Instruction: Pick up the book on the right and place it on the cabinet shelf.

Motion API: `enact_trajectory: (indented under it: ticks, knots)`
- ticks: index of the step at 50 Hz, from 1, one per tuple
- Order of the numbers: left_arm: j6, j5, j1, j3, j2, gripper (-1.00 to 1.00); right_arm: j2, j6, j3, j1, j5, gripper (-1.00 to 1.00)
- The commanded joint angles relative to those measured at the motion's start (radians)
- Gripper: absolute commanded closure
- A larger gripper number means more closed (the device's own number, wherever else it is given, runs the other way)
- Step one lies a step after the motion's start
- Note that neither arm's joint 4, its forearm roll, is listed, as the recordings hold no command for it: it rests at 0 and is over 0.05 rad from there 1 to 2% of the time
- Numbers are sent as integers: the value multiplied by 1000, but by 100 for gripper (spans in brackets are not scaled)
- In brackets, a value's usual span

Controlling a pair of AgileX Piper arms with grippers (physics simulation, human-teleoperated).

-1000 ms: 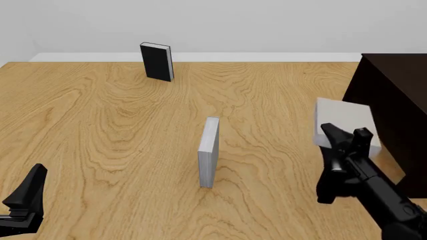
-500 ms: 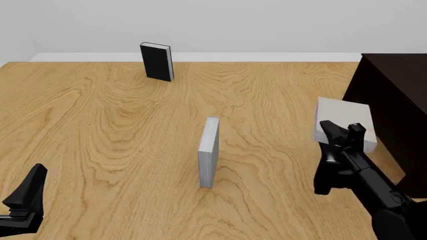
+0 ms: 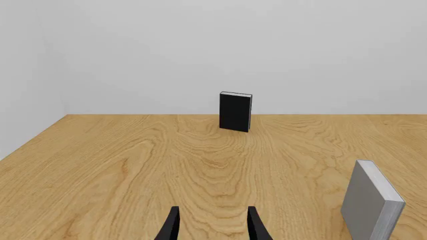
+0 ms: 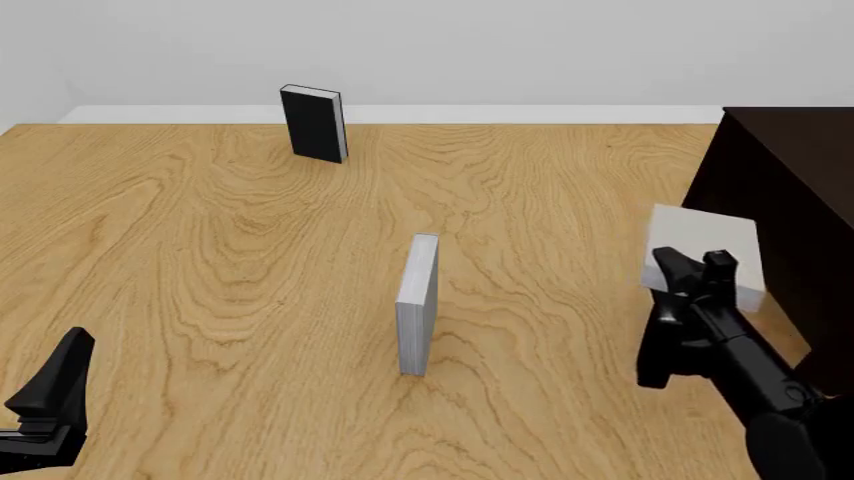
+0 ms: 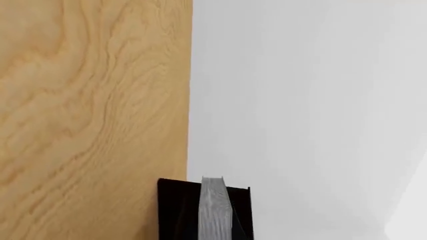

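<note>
R gripper [image 4: 697, 266] jaws closed on the book [image 4: 703, 252], held off the surface [image 4: 214, 260] beside cabinet [image 4: 787, 200]; L gripper [image 3: 212, 225] jaws apart, holding nothing.

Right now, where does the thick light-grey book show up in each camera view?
Front view: the book is at right, beside the dark cabinet, with the right gripper on it.
Left wrist view: not in it; only the slimmer grey book and the black book show.
Right wrist view: edge-on, low centre.
Shared landmark: the wooden table.
</note>
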Motion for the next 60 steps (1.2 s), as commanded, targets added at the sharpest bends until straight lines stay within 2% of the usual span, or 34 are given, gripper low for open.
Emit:
enact_trajectory:
  ticks: [1, 10, 12, 13, 24, 39, 50, 52, 53, 54, 55, 58, 60]
  knots:
    - [0, 0, 0, 0, 0, -100, 11, 18, -12, -45, -14, 100]
    - [0, 0, 0, 0, 0, -100, 20, 39, -21, -81, -14, 100]
    - [0, 0, 0, 0, 0, -100, 21, 18, -21, -84, -15, 100]
    - [0, 0, 0, 0, 0, -100, 21, 38, -22, -92, -14, 100]
    - [0, 0, 0, 0, 0, -100, 20, 32, -37, -125, -14, 100]
    - [0, 0, 0, 0, 0, -100, 38, 65, -65, -166, 1, 100]
    - [0, 0, 0, 0, 0, -100, 70, 56, -84, -197, -11, 100]
    - [0, 0, 0, 0, 0, -100, 70, 27, -96, -216, -14, 100]
    - [0, 0, 0, 0, 0, -100, 61, 68, -99, -218, -12, 100]
    - [0, 0, 0, 0, 0, -100, 68, 73, -97, -218, -14, 100]
    - [0, 0, 0, 0, 0, -100, 81, 47, -101, -216, -14, 100]
    - [0, 0, 0, 0, 0, -100, 87, 59, -108, -228, -14, 100]
    - [0, 0, 0, 0, 0, -100, 93, 37, -109, -238, -14, 100]
